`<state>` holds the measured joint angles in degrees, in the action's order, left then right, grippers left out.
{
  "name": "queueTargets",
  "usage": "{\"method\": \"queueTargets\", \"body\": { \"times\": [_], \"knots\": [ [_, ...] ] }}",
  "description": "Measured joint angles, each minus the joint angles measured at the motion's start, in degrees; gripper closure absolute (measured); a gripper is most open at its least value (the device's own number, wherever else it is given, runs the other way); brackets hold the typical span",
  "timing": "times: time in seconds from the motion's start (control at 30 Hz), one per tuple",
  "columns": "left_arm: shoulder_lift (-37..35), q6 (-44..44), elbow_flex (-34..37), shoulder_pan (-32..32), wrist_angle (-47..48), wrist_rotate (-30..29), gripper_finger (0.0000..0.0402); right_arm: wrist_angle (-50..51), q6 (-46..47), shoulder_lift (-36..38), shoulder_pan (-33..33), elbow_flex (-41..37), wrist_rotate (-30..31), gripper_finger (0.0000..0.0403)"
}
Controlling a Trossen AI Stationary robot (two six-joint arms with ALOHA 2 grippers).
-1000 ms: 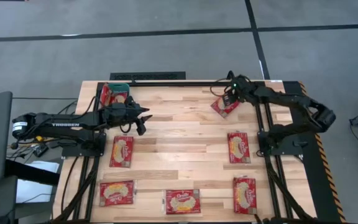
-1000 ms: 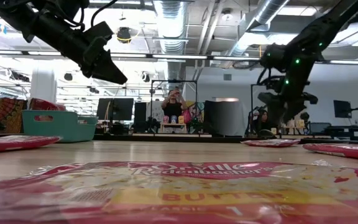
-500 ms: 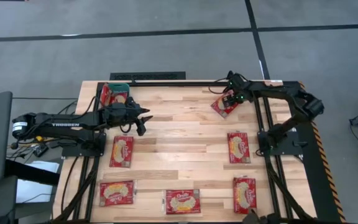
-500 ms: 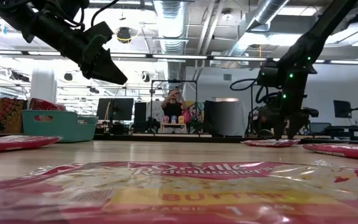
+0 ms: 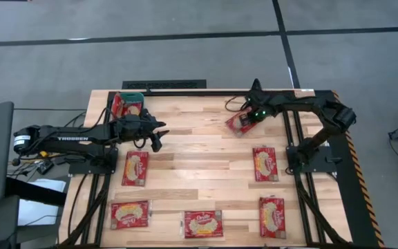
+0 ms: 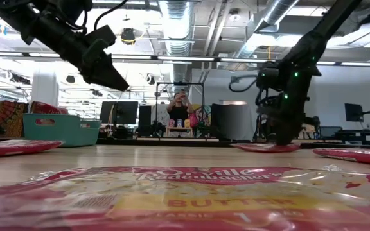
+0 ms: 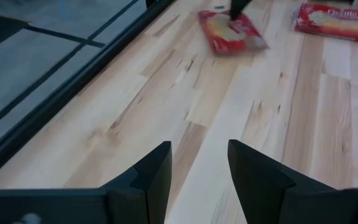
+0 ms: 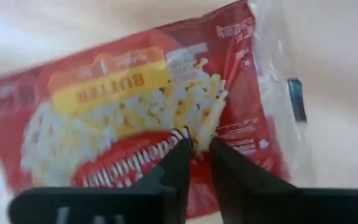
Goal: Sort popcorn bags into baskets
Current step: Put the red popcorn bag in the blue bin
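One pinch of film is all the right gripper (image 8: 193,144) has: its fingers are nearly closed on the wrapper of the popcorn bag (image 5: 241,122) at two o'clock on the table (image 5: 199,149). The slick, flat red packet could slip free or tear when lifted. The left gripper (image 5: 159,132) hangs open at ten o'clock, near the teal basket (image 6: 61,128).

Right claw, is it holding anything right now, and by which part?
The right claw pinches a popcorn bag by its top film, mid-face. The left claw is open and empty.
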<state>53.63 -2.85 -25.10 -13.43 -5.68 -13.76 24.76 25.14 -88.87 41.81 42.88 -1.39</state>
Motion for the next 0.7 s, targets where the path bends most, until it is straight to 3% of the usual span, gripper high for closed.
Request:
{"method": "queueTargets", "body": {
  "times": [0.07, 0.13, 0.3, 0.47, 0.7],
  "knots": [
    [0.0, 0.0, 0.0, 0.0, 0.67, -0.02, 0.0253, 0.21, 1.62, 1.19, -3.25, -0.15, -3.67, 0.0335],
    [0.0, -0.01, 0.0, 0.0, 0.87, -0.02, 0.0253, -0.07, 2.73, 2.89, -6.23, -0.18, -3.62, 0.0335],
    [0.0, 0.12, 0.0, -0.02, -0.04, -0.19, 0.0253, -0.41, 3.56, 7.24, -9.57, -0.16, 5.59, 0.0311],
    [0.0, 0.2, 0.0, -0.02, -0.61, -0.42, 0.0253, -2.08, 0.58, 6.96, -8.89, -0.12, 8.68, 0.0241],
    [0.0, 0.17, 0.0, -0.04, -1.7, -0.42, 0.0253, -12.6, -3.03, -2.66, -6.93, -0.09, 7.21, 0.0135]
  ]
}}
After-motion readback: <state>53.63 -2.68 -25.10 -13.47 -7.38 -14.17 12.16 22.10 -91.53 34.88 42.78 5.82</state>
